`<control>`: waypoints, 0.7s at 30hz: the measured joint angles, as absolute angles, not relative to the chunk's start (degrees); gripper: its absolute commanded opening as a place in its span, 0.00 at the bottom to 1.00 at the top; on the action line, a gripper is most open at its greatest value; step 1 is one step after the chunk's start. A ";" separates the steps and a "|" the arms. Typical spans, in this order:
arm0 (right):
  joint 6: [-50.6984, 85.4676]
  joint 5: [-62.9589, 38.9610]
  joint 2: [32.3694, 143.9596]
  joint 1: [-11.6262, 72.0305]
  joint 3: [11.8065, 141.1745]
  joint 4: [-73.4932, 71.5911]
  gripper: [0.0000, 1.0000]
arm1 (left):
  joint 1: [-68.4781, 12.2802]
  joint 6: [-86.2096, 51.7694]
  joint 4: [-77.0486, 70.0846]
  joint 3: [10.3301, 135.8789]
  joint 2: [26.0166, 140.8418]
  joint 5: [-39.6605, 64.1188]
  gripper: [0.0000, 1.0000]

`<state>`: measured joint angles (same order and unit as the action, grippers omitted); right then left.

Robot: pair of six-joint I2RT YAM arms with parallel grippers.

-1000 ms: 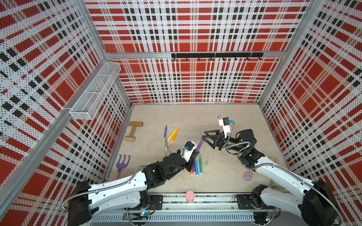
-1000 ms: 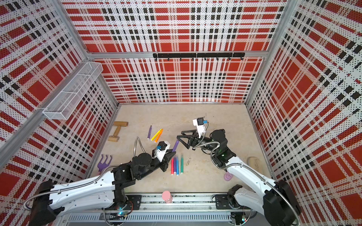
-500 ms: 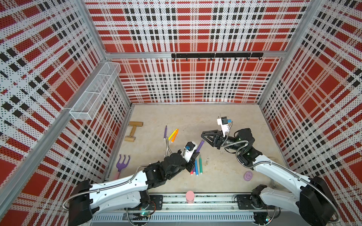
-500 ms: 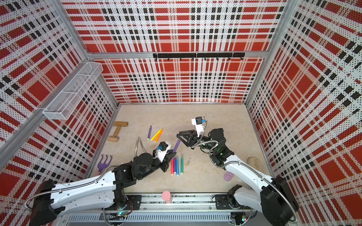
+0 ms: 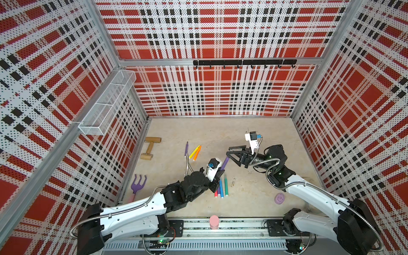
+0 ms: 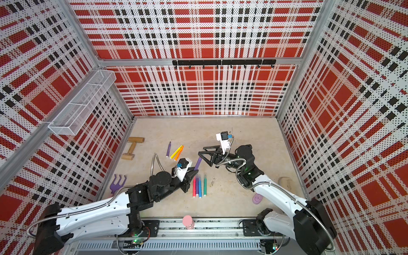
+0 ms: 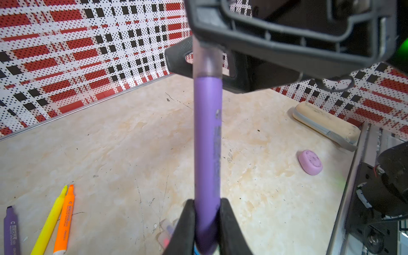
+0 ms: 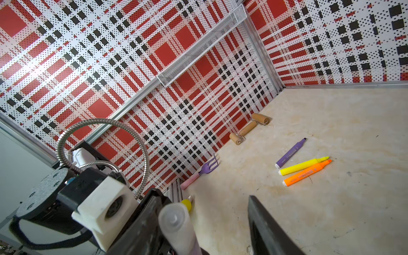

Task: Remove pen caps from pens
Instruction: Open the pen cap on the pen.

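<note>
while the left gripper (image 7: 206, 206) clamps tight on the purple pen (image 7: 207, 143), held over the middle of the table (image 5: 209, 130), the right gripper (image 5: 228, 151) holds its jaws apart astride the pale cap (image 7: 207, 59).

Robot lab cell, plaid perforated walls (image 5: 220, 28), aluminium frame (image 5: 154, 63)
</note>
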<state>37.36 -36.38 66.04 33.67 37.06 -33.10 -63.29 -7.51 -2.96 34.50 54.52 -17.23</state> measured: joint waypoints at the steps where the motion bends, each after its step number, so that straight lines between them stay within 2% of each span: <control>1: 37.36 -36.51 66.06 33.69 37.06 -33.12 0.50 | -63.29 -7.53 -2.94 34.59 54.59 -17.23 0.00; 4: 37.12 -36.62 66.04 33.74 37.06 -33.12 0.41 | -63.07 -7.64 -2.92 34.79 54.65 -17.21 0.00; 10: 36.75 -36.67 66.04 33.85 37.17 -33.21 0.00 | -63.02 -7.84 -2.61 34.79 54.74 -17.23 0.00; 21: 35.44 -35.24 65.69 34.04 38.89 -30.83 0.00 | -60.75 -10.63 -7.11 32.86 54.70 -11.86 0.00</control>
